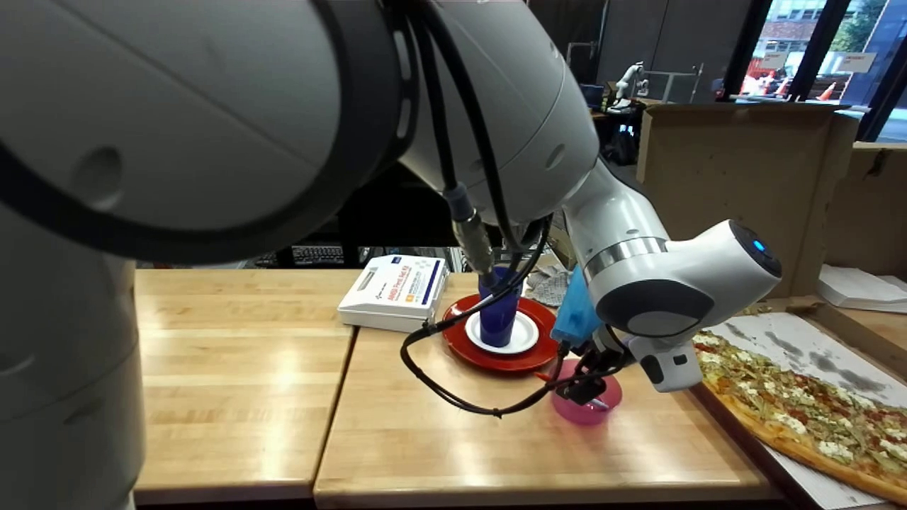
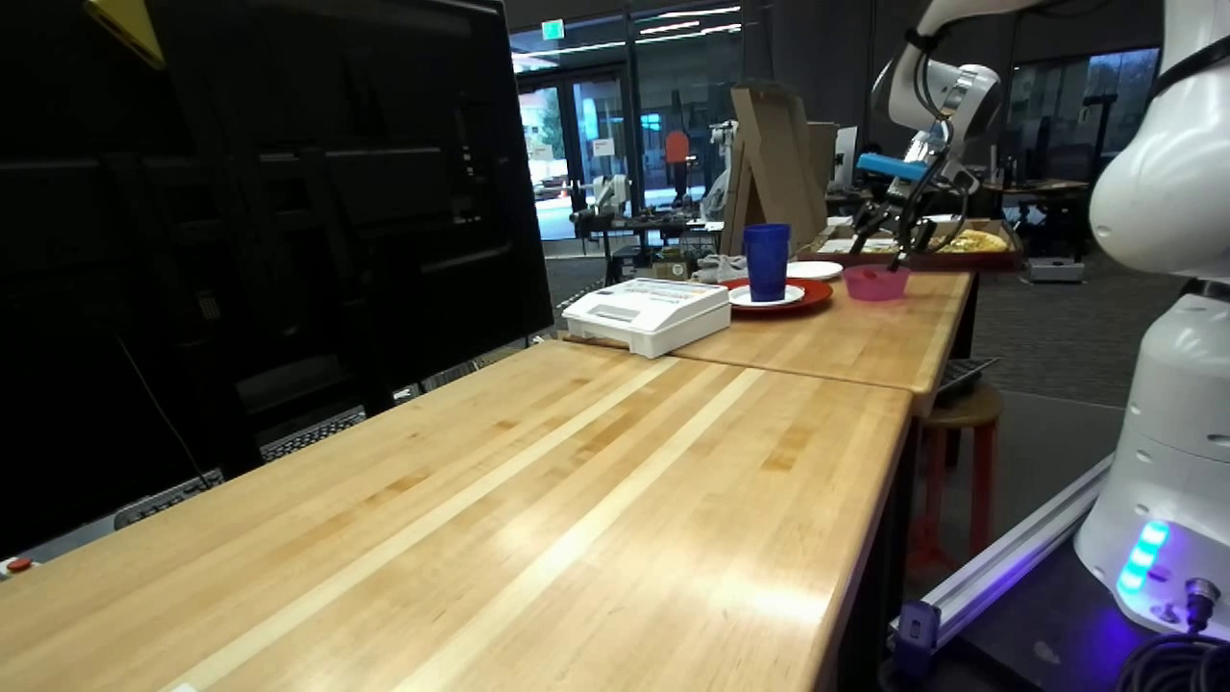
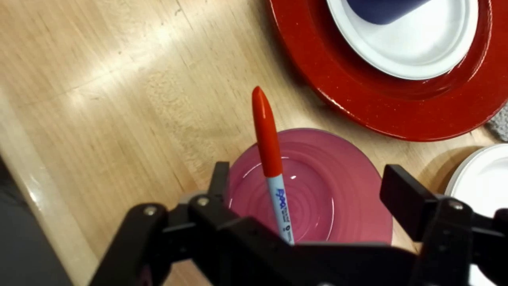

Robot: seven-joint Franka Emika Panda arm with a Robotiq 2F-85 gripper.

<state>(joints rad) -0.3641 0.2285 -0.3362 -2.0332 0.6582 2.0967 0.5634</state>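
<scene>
A pink bowl [image 1: 581, 416] stands on the wooden table; it also shows in an exterior view [image 2: 876, 284] and in the wrist view [image 3: 349, 190]. A marker [image 3: 270, 147] with a red cap and a pale grey body lies slanted in the bowl, its cap reaching over the rim. The marker's lower end is hidden behind the gripper in the wrist view. My gripper [image 3: 308, 180] is open over the bowl, fingers wide apart on either side, with the marker between them nearer the left finger. Nothing is held. Whether a finger touches the bowl cannot be told.
A red plate [image 1: 460, 347] holds a white plate [image 1: 526, 334] and a blue cup [image 1: 498, 319]. A white first aid kit [image 1: 393, 290] stands beside them. White dishes [image 3: 484, 178] lie behind the bowl. An open pizza box [image 1: 751, 177] with pizza [image 1: 801, 418] borders the table.
</scene>
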